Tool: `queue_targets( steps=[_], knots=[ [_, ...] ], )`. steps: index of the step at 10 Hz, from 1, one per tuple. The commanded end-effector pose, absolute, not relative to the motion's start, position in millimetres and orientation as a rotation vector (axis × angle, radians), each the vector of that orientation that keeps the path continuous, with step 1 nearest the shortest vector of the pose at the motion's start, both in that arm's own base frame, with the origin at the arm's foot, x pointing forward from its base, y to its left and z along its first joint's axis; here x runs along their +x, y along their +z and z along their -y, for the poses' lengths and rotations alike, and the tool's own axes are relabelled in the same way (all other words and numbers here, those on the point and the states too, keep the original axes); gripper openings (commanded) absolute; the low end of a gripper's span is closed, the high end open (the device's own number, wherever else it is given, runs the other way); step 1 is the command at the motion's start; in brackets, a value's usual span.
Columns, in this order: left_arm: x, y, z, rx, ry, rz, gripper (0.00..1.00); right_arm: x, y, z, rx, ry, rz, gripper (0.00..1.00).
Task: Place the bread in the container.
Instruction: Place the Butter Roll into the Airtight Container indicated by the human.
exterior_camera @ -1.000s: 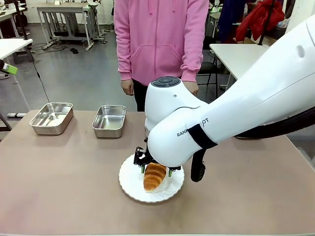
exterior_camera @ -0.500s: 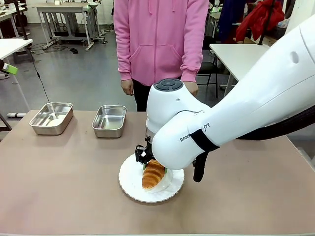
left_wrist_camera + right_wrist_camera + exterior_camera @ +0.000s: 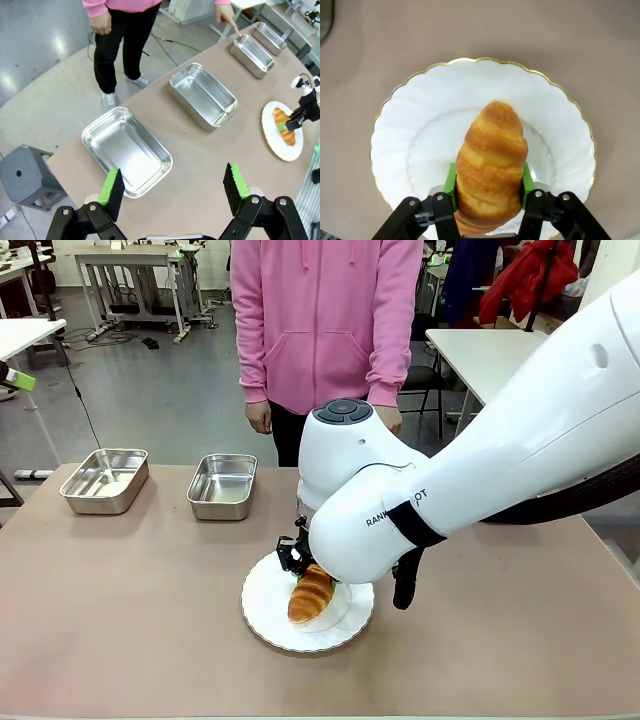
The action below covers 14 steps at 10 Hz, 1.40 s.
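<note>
A: What could spoil things from here?

B: Start at the bench's left edge. The left end effector hangs above it with its jaws spread wide and nothing between them, so there is little risk there. The trouble is at the middle of the near edge. The right end effector has its green pads clamped on both flanks of the bread, close to one end. The loaf lies on the white plate. The crust looks soft and tapered, so a hard squeeze may crush it. Gripped off-centre, it may also droop or slide out on the lift.

A: And the plate?

B: It might drag along if the bread sticks to it.

A: What else is around?

B: Four steel pans line the far edge. The first pan is by the far-left corner and the second pan is beside it. The third pan and fourth pan sit further right. The person's hand points a finger at the third pan's rim, so that is likely the container meant.

A: Is anything in the way?

B: That finger is, if it is over the rim when the bread arrives. The bulky right arm also stands between the plate and the far edge. A release onto a rim instead of inside the pan is a fair worry.
</note>
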State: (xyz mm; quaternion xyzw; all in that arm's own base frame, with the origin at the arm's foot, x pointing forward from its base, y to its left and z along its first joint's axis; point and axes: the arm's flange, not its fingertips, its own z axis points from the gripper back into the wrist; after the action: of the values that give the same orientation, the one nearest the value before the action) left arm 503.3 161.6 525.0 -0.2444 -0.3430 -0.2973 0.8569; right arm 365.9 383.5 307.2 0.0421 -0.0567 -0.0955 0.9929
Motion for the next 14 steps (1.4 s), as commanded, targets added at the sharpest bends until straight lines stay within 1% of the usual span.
queue_targets(
  steps=[1, 2, 3, 4, 6, 7, 9, 10, 12, 14],
  knots=[
    [503, 527, -161, -0.516, -0.619, 0.721, 1.00, 366, 304, -384, 0.089, -0.190, 0.113, 0.56],
    [503, 527, -161, -0.516, -0.619, 0.721, 1.00, 366, 307, -384, 0.084, -0.191, 0.114, 0.56],
    [503, 527, -161, -0.516, -0.619, 0.721, 1.00, 373, 314, -388, 0.087, -0.098, 0.154, 0.56],
    [503, 527, -161, -0.516, -0.619, 0.721, 1.00, 386, 338, -384, 0.081, -0.094, 0.210, 0.56],
    [503, 527, -161, -0.516, -0.619, 0.721, 1.00, 408, 391, -366, 0.103, -0.067, 0.242, 0.56],
    [503, 527, -161, -0.516, -0.619, 0.721, 1.00, 424, 414, -354, 0.112, -0.049, 0.241, 0.56],
    [503, 527, -161, -0.516, -0.619, 0.721, 1.00, 476, 447, -321, 0.104, -0.022, 0.216, 0.56],
    [503, 527, -161, -0.516, -0.619, 0.721, 1.00, 503, 456, -304, 0.085, 0.001, 0.209, 0.56],
    [503, 527, -161, -0.516, -0.619, 0.721, 1.00, 550, 461, -279, 0.063, 0.135, 0.205, 0.56],
    [503, 527, -161, -0.516, -0.619, 0.721, 1.00, 588, 448, -265, 0.072, 0.156, 0.188, 0.56]
  ],
)
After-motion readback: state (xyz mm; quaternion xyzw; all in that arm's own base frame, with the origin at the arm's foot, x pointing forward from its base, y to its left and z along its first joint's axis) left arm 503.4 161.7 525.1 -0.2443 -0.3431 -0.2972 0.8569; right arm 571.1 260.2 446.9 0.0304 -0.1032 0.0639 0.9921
